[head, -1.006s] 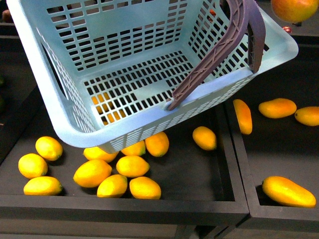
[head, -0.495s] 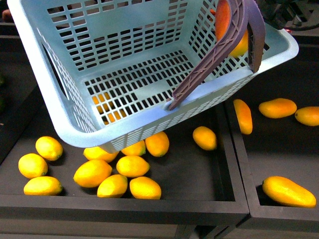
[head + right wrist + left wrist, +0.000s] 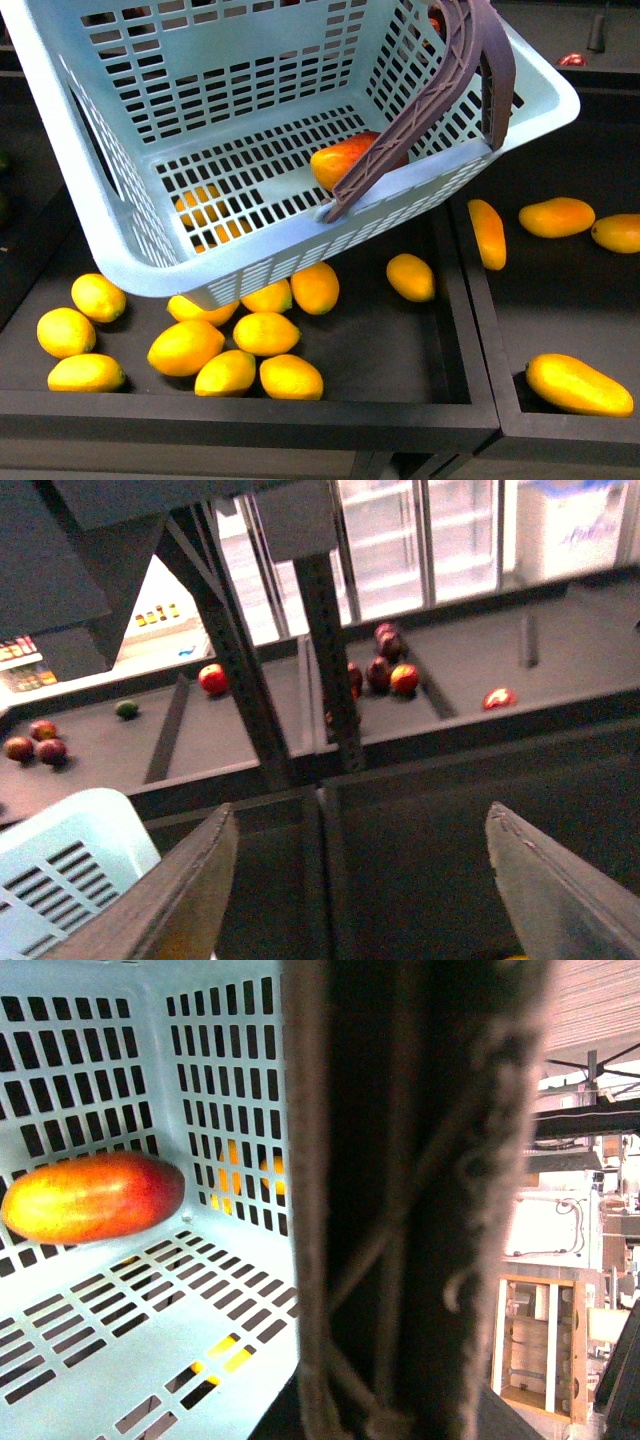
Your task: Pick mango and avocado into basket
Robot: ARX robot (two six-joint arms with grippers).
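Note:
The light teal basket (image 3: pixel 230 40) hangs tilted over the fruit trays, its brown handle (image 3: pixel 440 80) folded across its right side. A red-orange mango (image 3: pixel 345 158) lies on the basket's slotted floor, partly behind the handle. In the left wrist view the mango (image 3: pixel 92 1196) rests in a corner of the basket (image 3: pixel 130 1360), and the handle (image 3: pixel 420 1200) fills the middle, with my left gripper (image 3: pixel 400 1415) shut on it. My right gripper (image 3: pixel 360 880) is open, with nothing between its fingers (image 3: pixel 190 890), above a dark tray beside the basket's rim (image 3: pixel 60 870). The avocado is out of view.
Several yellow fruits (image 3: pixel 265 333) lie in the black tray under the basket. Long yellow mangoes (image 3: pixel 578 384) lie in the tray to the right, past a raised divider (image 3: pixel 470 300). Farther shelves hold red fruits (image 3: pixel 380 670) and one small green fruit (image 3: pixel 126 709).
The mango, high at the right a second ago, has dropped past the handle and come to rest on the basket floor. The basket has shifted slightly left.

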